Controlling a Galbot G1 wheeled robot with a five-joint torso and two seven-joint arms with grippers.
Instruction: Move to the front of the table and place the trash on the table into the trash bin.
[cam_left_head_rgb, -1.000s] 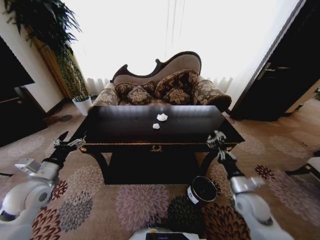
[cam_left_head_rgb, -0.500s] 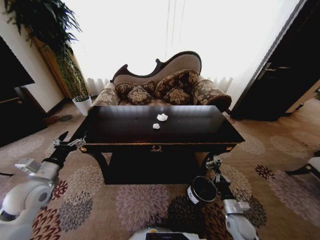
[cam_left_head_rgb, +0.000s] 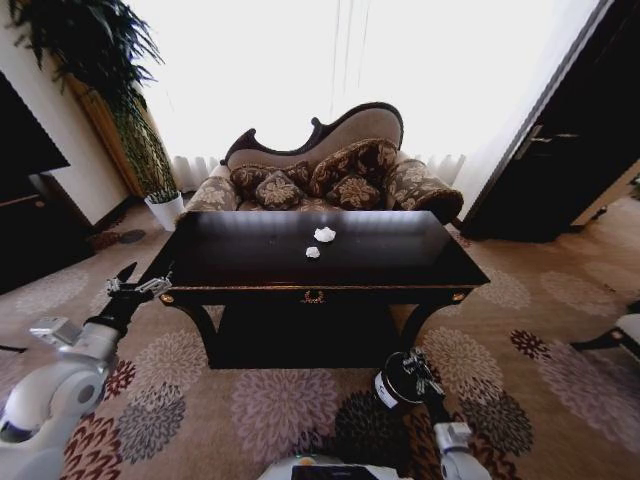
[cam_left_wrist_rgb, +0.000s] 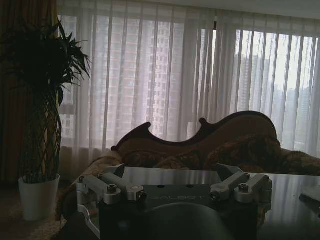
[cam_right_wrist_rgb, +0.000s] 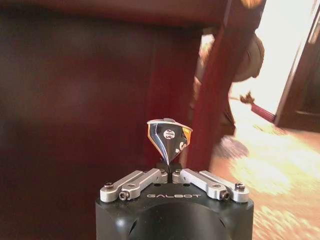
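Change: right tool (cam_left_head_rgb: 420, 372) has dropped from beside the worktop's front right corner to just over the trash bin (cam_left_head_rgb: 403, 381); the left arm, the worktop and the camera have not shifted.
Left tool (cam_left_head_rgb: 139, 285): hangs off the front left corner of the worktop (cam_left_head_rgb: 250, 262), fingers spread and holding nothing; it looks parked, kept out of the working arm's way.
Paper wads: two white wads (cam_left_head_rgb: 319, 241) lie near the middle of the worktop, close together, the larger one farther from the robot; roundish lumps with no clear long axis.
Right tool, wrist view: fingers clenched on a crushed shiny scrap (cam_right_wrist_rgb: 168, 138) with dark and orange print, pinched at its narrow end.
Scrap's axis: it runs straight out from the fingertips, wide crumpled end away from the tool; the head view suggests that end points forward, nearly level, over the bin.
Why held so: judging by the low pose, the arm has been brought under worktop height so the scrap falls inside the rim.
Bin: stands on the carpet in front of the worktop's right leg, mouth up.
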